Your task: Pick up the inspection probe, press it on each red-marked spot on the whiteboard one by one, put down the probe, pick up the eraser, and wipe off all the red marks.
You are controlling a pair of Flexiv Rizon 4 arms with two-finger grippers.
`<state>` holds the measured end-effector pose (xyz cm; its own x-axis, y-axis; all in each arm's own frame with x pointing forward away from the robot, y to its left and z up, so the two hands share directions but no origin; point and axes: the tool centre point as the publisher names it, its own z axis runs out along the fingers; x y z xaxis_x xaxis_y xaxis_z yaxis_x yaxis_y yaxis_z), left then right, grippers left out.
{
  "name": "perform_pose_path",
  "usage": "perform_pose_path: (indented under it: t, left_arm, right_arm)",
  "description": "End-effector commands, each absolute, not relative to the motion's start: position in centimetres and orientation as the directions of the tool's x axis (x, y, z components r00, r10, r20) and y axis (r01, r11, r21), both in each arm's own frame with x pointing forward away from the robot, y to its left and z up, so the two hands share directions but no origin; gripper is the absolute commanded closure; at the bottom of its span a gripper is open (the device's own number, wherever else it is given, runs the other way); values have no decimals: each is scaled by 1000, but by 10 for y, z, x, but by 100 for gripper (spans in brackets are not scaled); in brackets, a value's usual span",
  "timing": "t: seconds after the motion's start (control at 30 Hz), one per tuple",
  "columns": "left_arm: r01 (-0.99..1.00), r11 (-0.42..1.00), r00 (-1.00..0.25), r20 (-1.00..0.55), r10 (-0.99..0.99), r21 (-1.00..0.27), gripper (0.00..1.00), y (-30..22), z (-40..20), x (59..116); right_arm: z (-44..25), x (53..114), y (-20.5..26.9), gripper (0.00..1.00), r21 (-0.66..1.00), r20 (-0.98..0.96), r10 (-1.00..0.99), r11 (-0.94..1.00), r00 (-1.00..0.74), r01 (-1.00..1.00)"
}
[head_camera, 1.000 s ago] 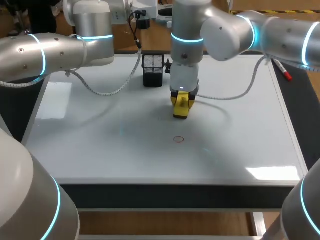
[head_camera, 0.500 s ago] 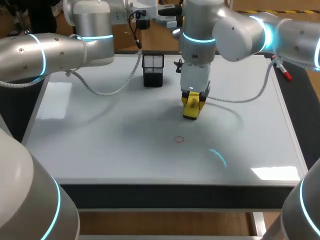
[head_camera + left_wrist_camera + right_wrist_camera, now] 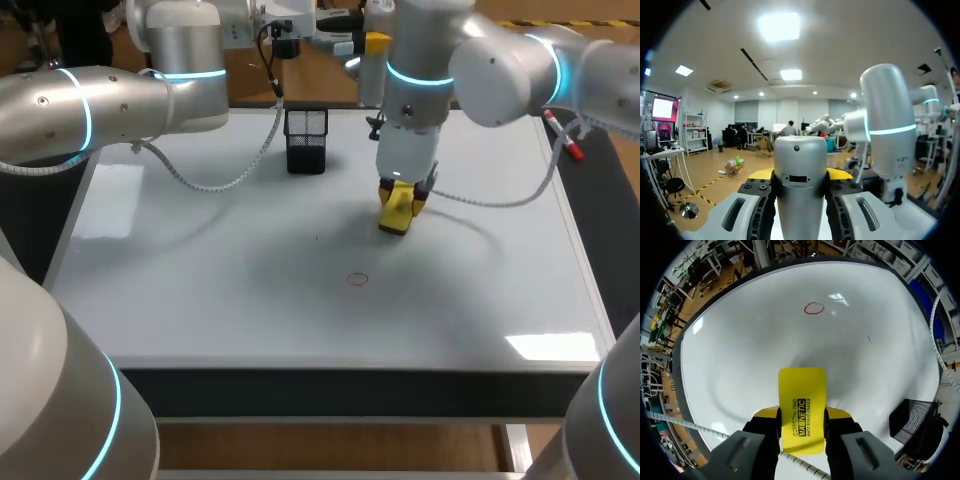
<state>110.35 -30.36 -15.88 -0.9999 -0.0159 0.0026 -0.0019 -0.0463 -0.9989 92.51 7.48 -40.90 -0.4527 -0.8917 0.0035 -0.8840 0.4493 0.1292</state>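
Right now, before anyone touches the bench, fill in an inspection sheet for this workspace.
Surface: whiteboard, one red circle unwiped.
Job's things: yellow eraser, held short of the circle; probe not made out.
Clutter: black mesh basket; red-capped pen beside the board's right edge.
Grippers: right gripper shut on the eraser; left gripper up off the board, grip unclear.
Cables: left arm's cable and right arm's cable trail over the board.
Surroundings: people at desks and shelves in the room.

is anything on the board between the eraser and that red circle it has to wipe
Nothing visible. The eraser, clamped in the right gripper, has only bare whiteboard between it and the red circle. The black mesh basket stands off to the far side, out of that path.
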Motion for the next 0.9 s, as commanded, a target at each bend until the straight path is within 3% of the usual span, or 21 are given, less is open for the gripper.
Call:
perform_pose_path:
  t: [0.03,0.9]
  left_arm:
    - [-4,-44,-1000,4,-13,-999,100,-304,-157,1104]
    - [-4,-44,-1000,4,-13,-999,100,-304,-157,1104]
  right_arm:
    - [-388,915,52,100,96,-17,-878,475,-479,-874]
    - [-362,904,-59,100,54,-31,-653,755,-757,-653]
